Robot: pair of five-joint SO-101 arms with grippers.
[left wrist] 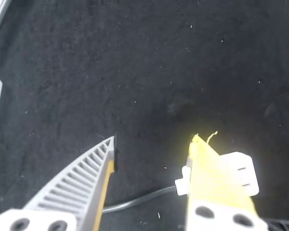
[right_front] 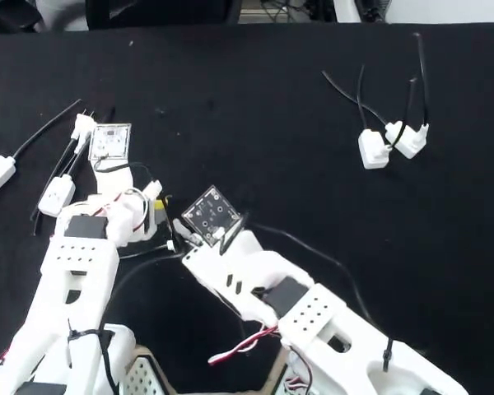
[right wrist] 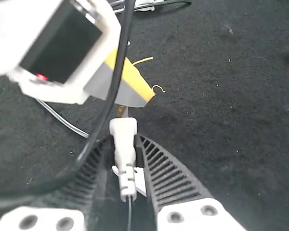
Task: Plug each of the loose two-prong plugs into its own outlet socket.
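**Orientation.** The held plug [right wrist: 124, 144] lies with its long axis straight along the right gripper [right wrist: 124, 139], parallel to the fingers. Its prong end points forward, away from the wrist. Its black cable [right wrist: 129, 211] leaves the rear end and runs back between the fingers.

**Position relative to the grippers.** The right gripper is closed on the held plug. Both black ribbed fingers [right wrist: 164, 168] press against its sides, and the nose of the plug projects just past the fingertips. Directly ahead of the nose, very near, stands the yellow-taped finger [right wrist: 130, 79] of the left arm.

The left gripper [left wrist: 153, 139] stands open and grips nothing. Its grey ribbed finger [left wrist: 86, 178] and its yellow-taped finger are well apart, with bare table [left wrist: 135, 72] between them. The outlet socket [left wrist: 243, 171] lies on the table just outside the yellow-taped finger and is partly hidden by it. A thin lead [left wrist: 135, 199] crosses the table between the two fingers.

**Appearance.** The held plug is a slim white moulded body, broad at the nose and stepped toward the cable end. The outlet socket is a white block with rounded corners, and two short parallel slots show on its upper face.

**Other items.** In the high view the two arms meet near the front of the table, left of centre. A right pair [right_front: 373, 150] of white connector bodies with black cables lies touching at the far right. A left group [right_front: 56, 195] of three more lies at the left side.
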